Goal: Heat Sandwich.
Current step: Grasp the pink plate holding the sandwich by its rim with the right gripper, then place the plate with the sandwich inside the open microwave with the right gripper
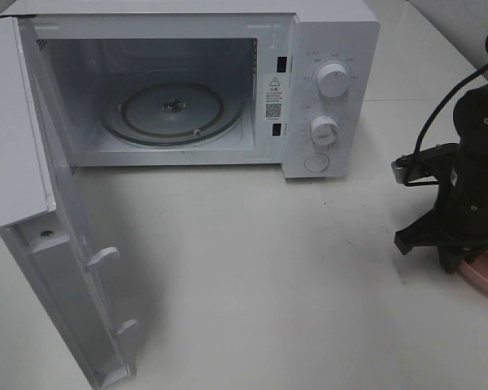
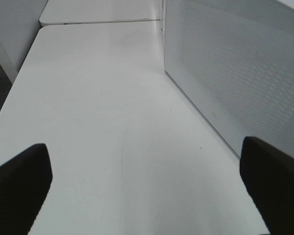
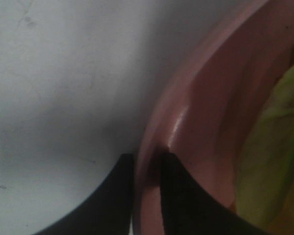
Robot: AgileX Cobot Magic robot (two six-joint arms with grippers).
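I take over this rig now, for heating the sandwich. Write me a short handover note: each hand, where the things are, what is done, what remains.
The left hand is open and empty, over the table beside the microwave.
The right hand is closed on the rim of the pink plate, to the right of the microwave.
The sandwich lies on that plate, not yet inside.
Done: the door is open and the turntable is bare.
Left: put the plate in, shut the door, start heating.
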